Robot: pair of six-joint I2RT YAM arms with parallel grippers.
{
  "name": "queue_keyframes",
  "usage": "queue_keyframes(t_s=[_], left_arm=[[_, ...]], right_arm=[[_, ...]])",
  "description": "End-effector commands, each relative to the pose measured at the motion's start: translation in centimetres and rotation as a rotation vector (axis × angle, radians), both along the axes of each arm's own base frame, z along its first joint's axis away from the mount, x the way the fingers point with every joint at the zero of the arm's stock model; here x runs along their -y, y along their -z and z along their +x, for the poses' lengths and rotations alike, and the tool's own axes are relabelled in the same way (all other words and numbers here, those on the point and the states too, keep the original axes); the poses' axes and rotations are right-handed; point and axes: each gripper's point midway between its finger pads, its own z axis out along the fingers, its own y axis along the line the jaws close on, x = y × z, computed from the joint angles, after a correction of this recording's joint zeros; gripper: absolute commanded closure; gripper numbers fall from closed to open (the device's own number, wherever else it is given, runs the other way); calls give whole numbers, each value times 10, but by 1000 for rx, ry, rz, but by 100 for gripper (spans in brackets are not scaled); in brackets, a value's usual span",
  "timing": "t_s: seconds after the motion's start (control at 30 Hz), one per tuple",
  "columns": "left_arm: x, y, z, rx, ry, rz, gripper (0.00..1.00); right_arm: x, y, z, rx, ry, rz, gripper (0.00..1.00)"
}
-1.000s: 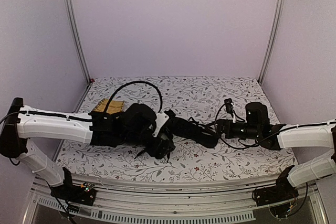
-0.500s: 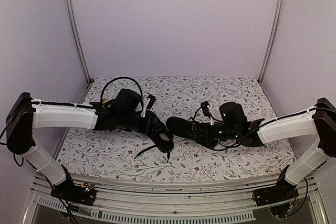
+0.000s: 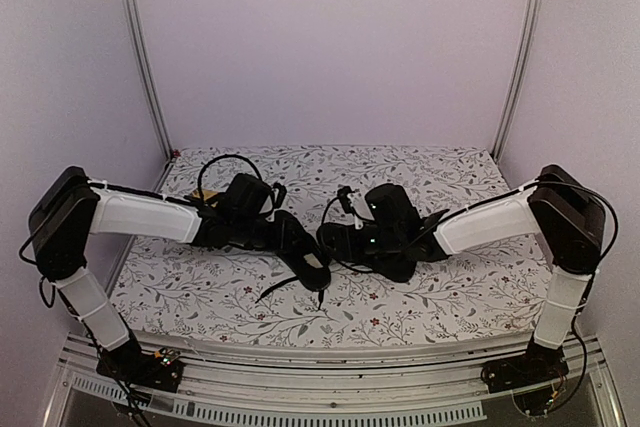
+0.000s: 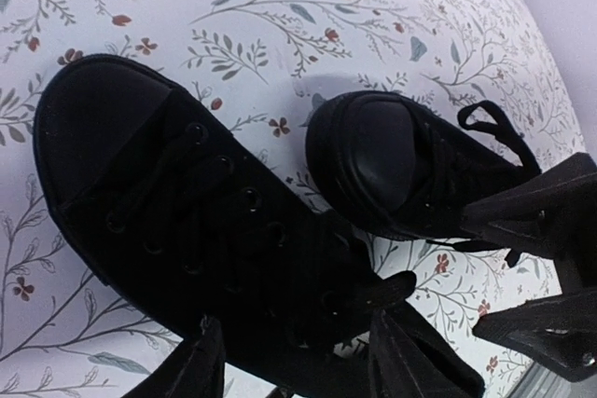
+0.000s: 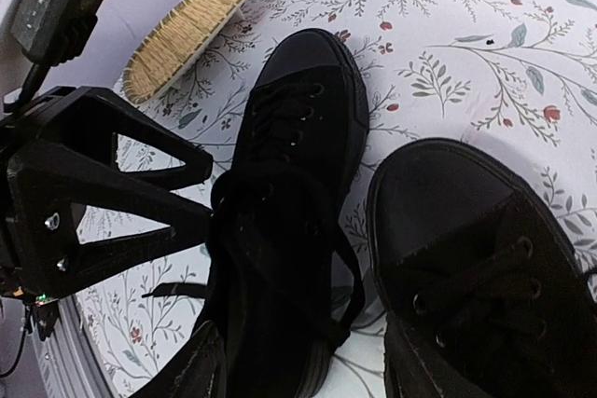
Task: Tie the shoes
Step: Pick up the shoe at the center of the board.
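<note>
Both shoes [image 3: 335,247] lie untied on the desk [image 3: 450,292], the right one's toe near the left one's side, each under its own arm. The left shoe [image 4: 168,202] sits directly below and ahead of the left claw [image 4: 298,342], its toe pointing away from it. The right shoe [image 5: 485,258] lies just below and right of the right claw [image 5: 303,351].

Both claws are released, fingers spread and straddling the lacing. Nothing looks pinched, though black on black makes that hard to judge. The laces [image 5: 280,193] of the left shoe hang loose, close to the left claw's tips.

This reads as the opening step: picking up the lace ends of the left shoe. Next, each claw probably has to drop onto a separate end, clench on it alone, then draw the two across each other.
</note>
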Motion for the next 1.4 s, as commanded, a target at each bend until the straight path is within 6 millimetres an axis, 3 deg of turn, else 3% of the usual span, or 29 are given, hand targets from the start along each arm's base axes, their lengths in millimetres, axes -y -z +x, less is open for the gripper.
queue_keyframes(t_s=[0.0, 0.27, 0.43, 0.53, 0.6, 0.67, 0.73, 0.83, 1.0, 1.13, 1.37], left_arm=[[-1, -6, 21, 33, -40, -28, 48], [1, 1, 25, 33, -27, -15, 52], [3, 6, 30, 43, -20, 4, 59], [4, 12, 34, 43, -15, 21, 64], [5, 14, 34, 42, -4, 23, 72], [4, 12, 34, 53, -3, 23, 84], [-1, 8, 34, 71, -13, 29, 97], [-3, -7, 32, 112, 6, 29, 100], [12, -61, 21, 211, 121, -68, 100], [24, -92, 9, 248, 223, -133, 100], [35, -116, -13, 255, 304, -208, 100]], right_arm=[[-11, 14, 16, 34, -33, -70, 46], [-28, 25, 10, 42, -163, -65, 48], [-28, 36, 19, 53, -153, -101, 51], [-28, 47, 23, 56, -153, -131, 60], [-28, 52, 20, 53, -177, -135, 74], [-39, 35, 21, 79, -210, -99, 93], [-41, 24, 14, 88, -255, -72, 97], [-42, 0, -1, 103, -308, -27, 98], [-25, -46, -11, 140, -282, -13, 98], [-10, -68, -18, 129, -263, -47, 98], [4, -55, -58, -6, -292, -105, 98]])
